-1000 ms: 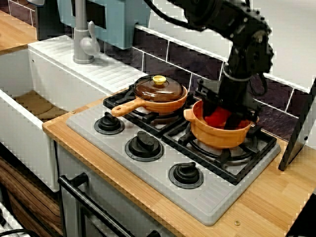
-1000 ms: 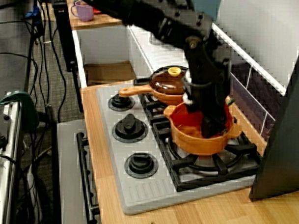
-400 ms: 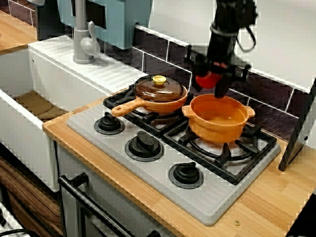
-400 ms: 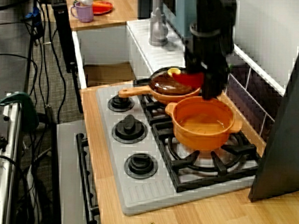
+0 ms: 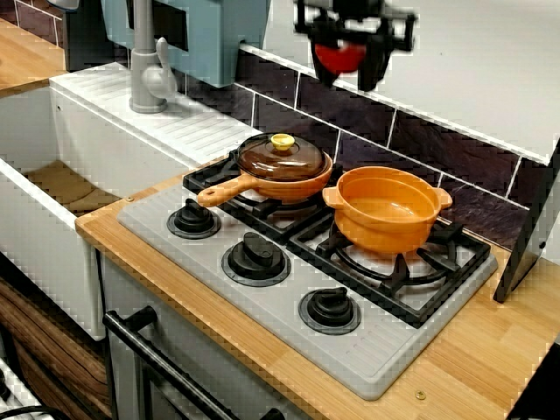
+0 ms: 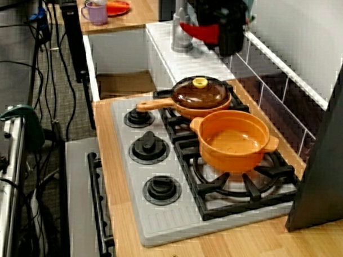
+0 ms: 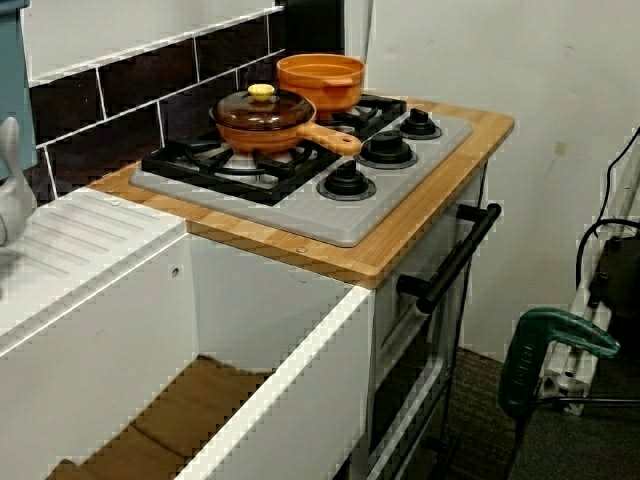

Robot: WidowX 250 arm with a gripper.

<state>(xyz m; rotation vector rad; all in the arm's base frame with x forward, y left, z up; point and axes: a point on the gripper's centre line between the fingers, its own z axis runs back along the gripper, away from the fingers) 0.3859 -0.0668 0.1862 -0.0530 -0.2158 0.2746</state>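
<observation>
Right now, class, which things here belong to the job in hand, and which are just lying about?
In hand: gripper, shut on a red item held up in the air; empty orange pot on the stove.
Lying about: lidded brown pan, grey tap, purple mug, green tool.

Air over the orange pot [image 5: 386, 210] is free; lidded pan [image 5: 284, 163] stands just beside
</observation>
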